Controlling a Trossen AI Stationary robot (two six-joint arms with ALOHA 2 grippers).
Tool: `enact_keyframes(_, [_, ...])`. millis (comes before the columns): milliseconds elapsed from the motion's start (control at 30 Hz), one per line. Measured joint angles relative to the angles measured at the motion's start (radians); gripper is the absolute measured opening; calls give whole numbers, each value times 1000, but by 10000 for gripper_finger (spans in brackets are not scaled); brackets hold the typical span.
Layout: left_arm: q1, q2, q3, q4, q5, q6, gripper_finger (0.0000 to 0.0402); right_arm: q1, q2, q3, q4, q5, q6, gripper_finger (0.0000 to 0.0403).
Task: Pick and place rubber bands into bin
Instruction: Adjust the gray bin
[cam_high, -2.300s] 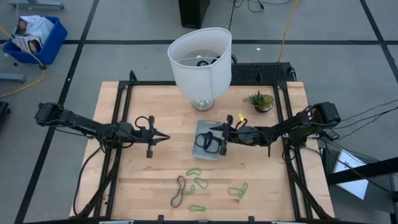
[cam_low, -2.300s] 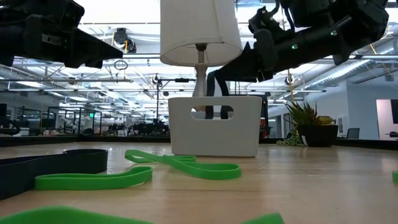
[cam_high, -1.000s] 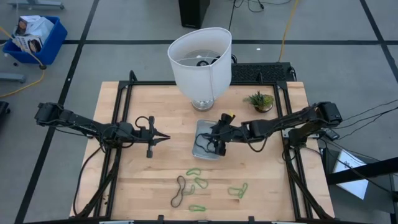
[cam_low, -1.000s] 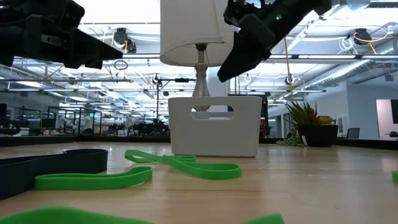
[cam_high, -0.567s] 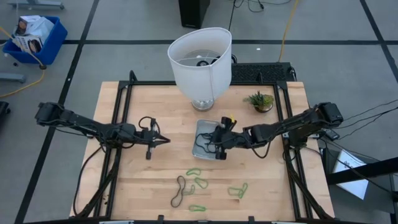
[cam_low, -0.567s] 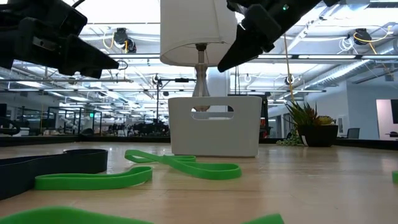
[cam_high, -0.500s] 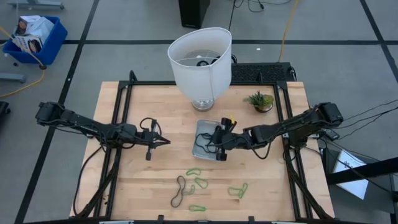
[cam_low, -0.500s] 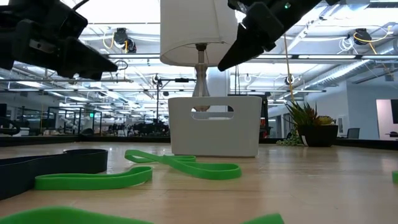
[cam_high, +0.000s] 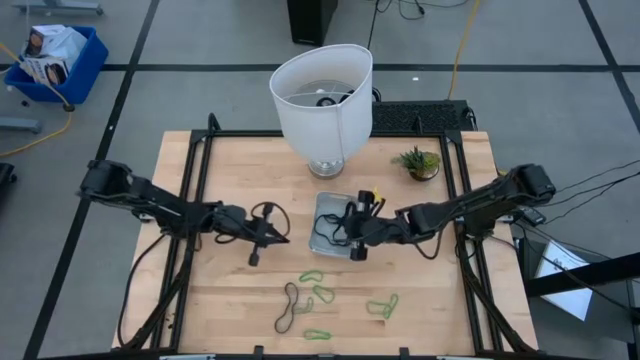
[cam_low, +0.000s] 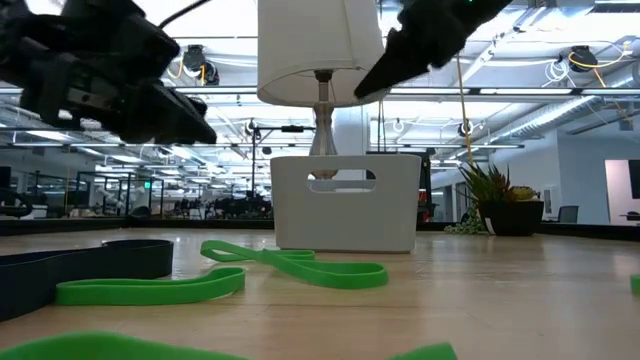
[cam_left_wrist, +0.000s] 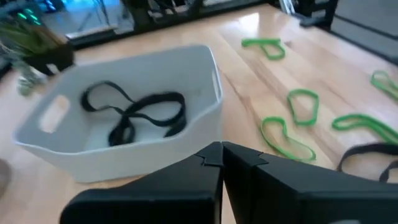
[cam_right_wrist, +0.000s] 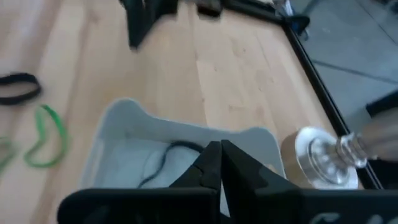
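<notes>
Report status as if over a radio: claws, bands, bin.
Right claw shut, empty, over the bin. Left claw shut, empty, left of bin. Black band in bin; green bands and another black band on table. Nothing blocking.

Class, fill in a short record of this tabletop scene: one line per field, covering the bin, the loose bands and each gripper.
bin: mid-table, black rubber band inside
green rubber bands: loose on table, near front edge
loose black band: on table among the green ones
left gripper: shut, empty, left of bin
right gripper: shut, empty, over bin
</notes>
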Motion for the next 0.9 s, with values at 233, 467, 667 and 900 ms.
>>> enact_keyframes(233, [0, 120, 63, 15, 1, 4, 6, 86, -89, -59, 77, -3, -36, 1])
enact_keyframes(467, [0, 187, 114, 12, -1, 4, 12, 110, -178, -149, 163, 3, -24, 1])
enact_keyframes(667, [4, 240, 145, 16, -54, 5, 7, 106, -195, -180, 186, 4, -21, 1])
enact_keyframes(900, [20, 288, 178, 12, -55, -4, 15, 104, -195, -181, 186, 10, -23, 0])
